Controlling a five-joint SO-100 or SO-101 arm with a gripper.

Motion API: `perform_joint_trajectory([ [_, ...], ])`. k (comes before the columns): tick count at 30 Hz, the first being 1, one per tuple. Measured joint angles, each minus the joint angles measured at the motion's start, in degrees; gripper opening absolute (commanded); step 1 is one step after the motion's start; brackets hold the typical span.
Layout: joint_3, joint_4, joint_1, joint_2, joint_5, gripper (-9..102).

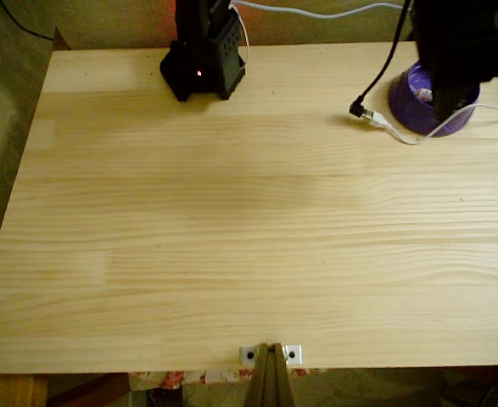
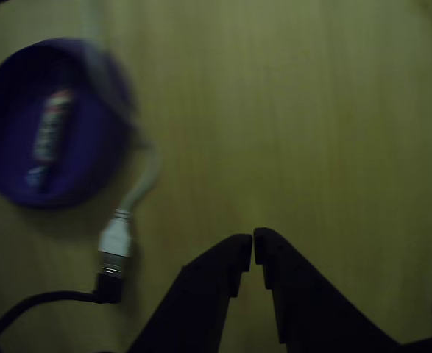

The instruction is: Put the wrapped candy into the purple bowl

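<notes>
Lying inside the purple bowl, the one wrapped candy is oblong, pinkish-white, with a shiny wrapper; in the other view it rests on the bowl's floor, a little blurred. The bowl is round, smooth plastic with thick sloping walls, and it stands at the far right of the tabletop in the fixed view. The gripper is black, and its two pointed jaws are closed tip to tip, holding nothing, above bare wood. One white USB plug joins one black cable just beside the bowl. The tabletop is pale pine boards with fine grain. One black arm base stands at the far edge.
</notes>
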Motion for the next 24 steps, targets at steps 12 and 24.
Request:
perform_joint_trajectory([
  [12, 15.3, -7.8, 27.6, 16.6, 4.4, -2],
  [24, 49.2, -31.8, 52.3, 38.7, 5.4, -2],
])
